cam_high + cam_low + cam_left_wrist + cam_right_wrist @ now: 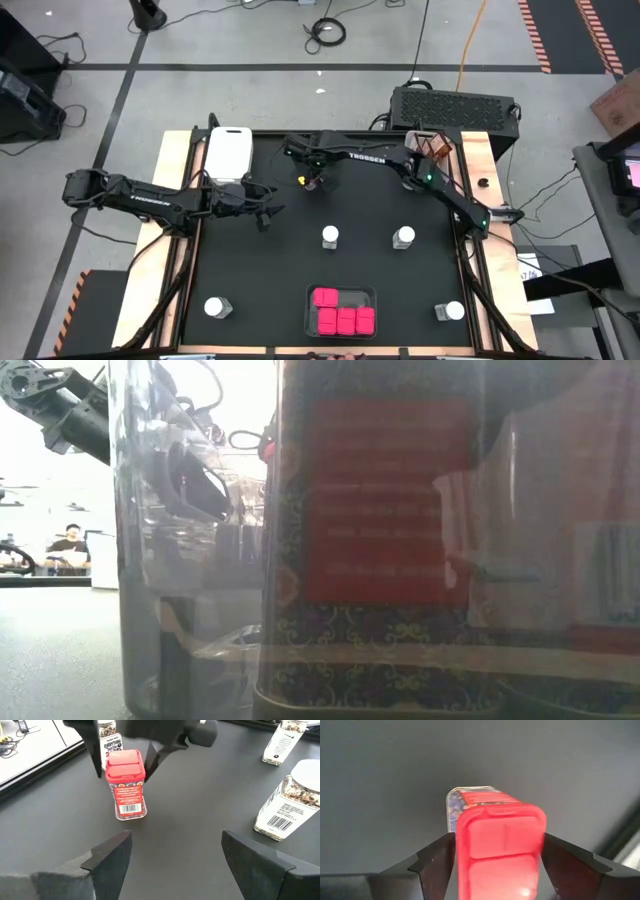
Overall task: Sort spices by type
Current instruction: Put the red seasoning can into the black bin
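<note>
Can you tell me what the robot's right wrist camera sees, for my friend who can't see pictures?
A small spice box with a bright pink-red square lid stands between the right gripper's two dark fingers, one finger on each side of the lid. Under it is the plain dark table.

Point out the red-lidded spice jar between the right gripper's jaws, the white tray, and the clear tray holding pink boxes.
red-lidded spice jar (500,847): right wrist view, on its lid.
white tray (229,152): high view, on its middle.
clear tray (363,293): high view, on its bare corner.
</note>
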`<state>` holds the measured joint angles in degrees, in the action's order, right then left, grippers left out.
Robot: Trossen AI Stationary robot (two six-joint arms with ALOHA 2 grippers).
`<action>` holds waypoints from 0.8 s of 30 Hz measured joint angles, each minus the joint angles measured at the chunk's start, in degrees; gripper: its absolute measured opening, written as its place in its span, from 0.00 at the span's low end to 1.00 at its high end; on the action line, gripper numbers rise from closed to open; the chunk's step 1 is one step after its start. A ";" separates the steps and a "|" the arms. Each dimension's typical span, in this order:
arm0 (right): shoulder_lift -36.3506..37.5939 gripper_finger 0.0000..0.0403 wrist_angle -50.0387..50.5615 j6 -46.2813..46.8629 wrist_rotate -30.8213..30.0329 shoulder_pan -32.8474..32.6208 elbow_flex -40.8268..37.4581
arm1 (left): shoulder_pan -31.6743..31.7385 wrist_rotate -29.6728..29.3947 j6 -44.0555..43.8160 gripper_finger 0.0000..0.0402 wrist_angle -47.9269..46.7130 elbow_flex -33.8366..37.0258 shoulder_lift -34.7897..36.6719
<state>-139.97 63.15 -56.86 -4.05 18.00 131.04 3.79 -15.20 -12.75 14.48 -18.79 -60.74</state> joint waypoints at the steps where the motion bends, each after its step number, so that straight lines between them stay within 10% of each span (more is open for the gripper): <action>1: -0.63 0.69 0.07 0.07 -0.04 0.00 0.00 | 0.00 0.00 -0.02 0.77 0.00 0.00 -0.01; 24: -0.95 0.49 -0.61 0.72 -0.61 -0.76 0.04 | 0.00 0.09 0.02 0.77 -0.04 0.02 0.01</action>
<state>-140.92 62.55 -56.14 -4.67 17.23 131.08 3.79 -15.11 -12.73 14.44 -18.76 -60.73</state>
